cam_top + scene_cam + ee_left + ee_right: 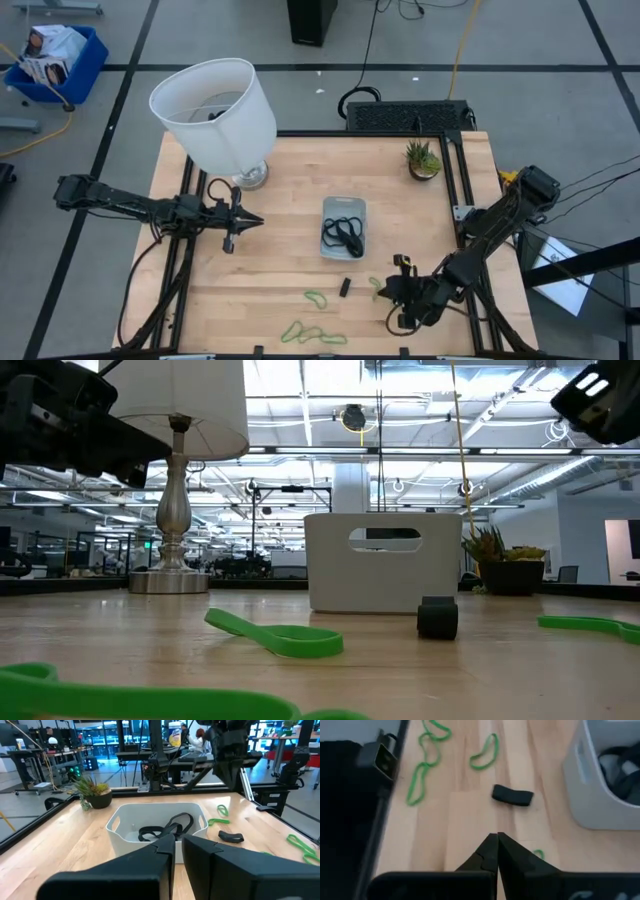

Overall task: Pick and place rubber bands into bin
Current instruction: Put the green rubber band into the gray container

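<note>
Rubber bands lie in two groups around the bin (344, 226): black rubber bands (343, 235) are piled inside it, and light green rubber bands (312, 334) lie loose on the wooden table (270, 270) on the side of the bin away from the lamp. The right gripper (392, 290) hovers low over the table near the bin's front right corner, its fingers pressed together with nothing between them; a bit of a green band (538, 853) shows just beside its tips. A small black block (344, 287) sits between that gripper and a single green loop (316, 297), both apart from the bin. The long wavy green bands lie farther out, near the table edge. The left gripper (253, 221) waits beside the bin on the lamp side, well apart from it, fingers slightly open and empty. The white lampshade (215, 108) and a potted plant (423, 158) stand beyond the bin.
</note>
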